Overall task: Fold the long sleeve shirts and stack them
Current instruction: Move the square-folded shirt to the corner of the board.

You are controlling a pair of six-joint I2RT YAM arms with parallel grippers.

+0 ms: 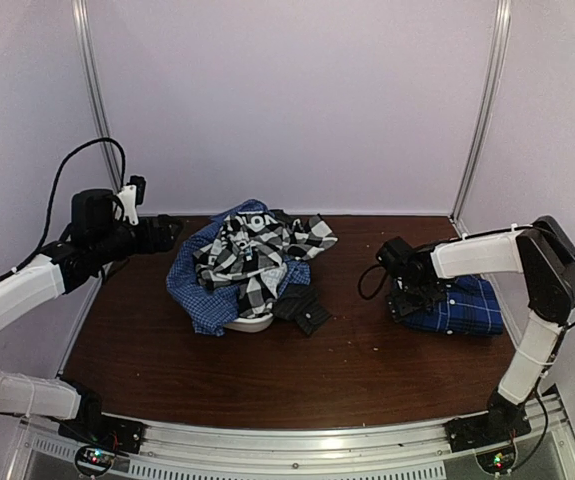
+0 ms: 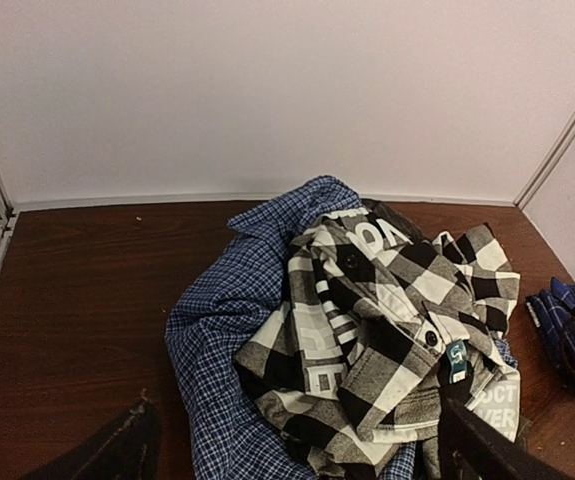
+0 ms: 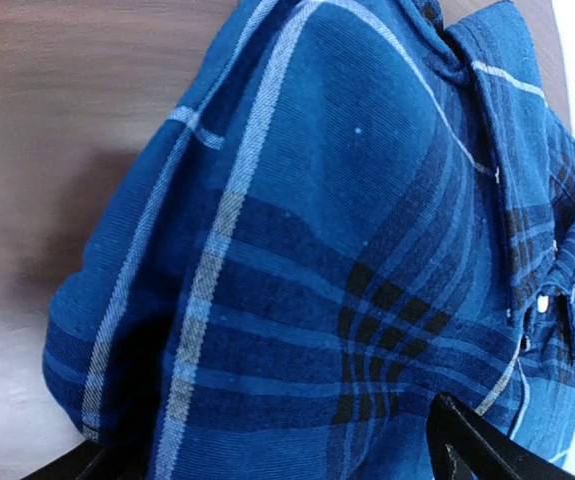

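A black-and-white check shirt lies crumpled on top of a blue fine-check garment at the table's middle. The royal blue plaid shirt lies folded at the right, collar and white buttons showing; its edge shows in the left wrist view. My right gripper stands open, low over that shirt's left end, with cloth bulging between the spread fingers. My left gripper hangs open in the air to the left of the pile, holding nothing.
A small black cloth piece and a white rounded object lie at the pile's front edge. White walls with metal posts close in the dark wooden table at the back and sides.
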